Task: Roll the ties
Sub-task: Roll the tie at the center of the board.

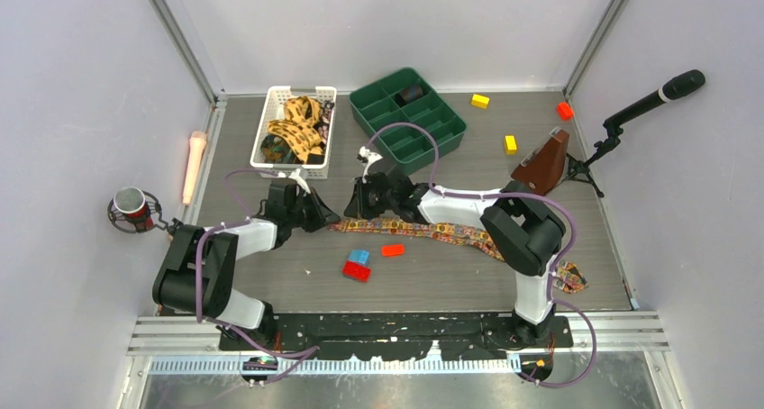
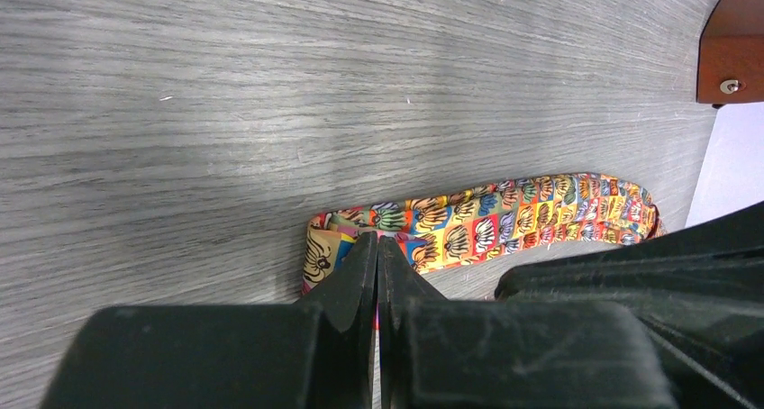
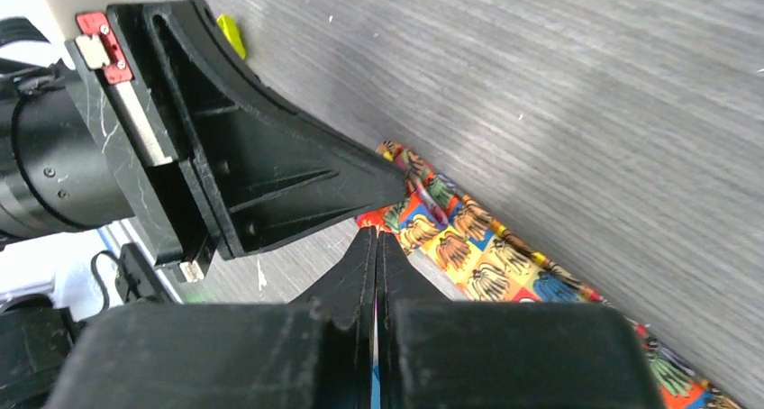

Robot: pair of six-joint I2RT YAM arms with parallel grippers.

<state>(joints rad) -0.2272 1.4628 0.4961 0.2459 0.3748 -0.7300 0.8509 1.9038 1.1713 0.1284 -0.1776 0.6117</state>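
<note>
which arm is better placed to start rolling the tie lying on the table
Probably left: the left gripper, shut, sits at the very end of the tie, where a roll would start. The right gripper meets the tie slightly further along.

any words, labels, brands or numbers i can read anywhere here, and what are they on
None: no view shows readable text.
tie: printed picture motifs only, no letters.
red tab on the left gripper: no writing can be made out.
white basket and green tray: no labels visible from the top view.
</note>
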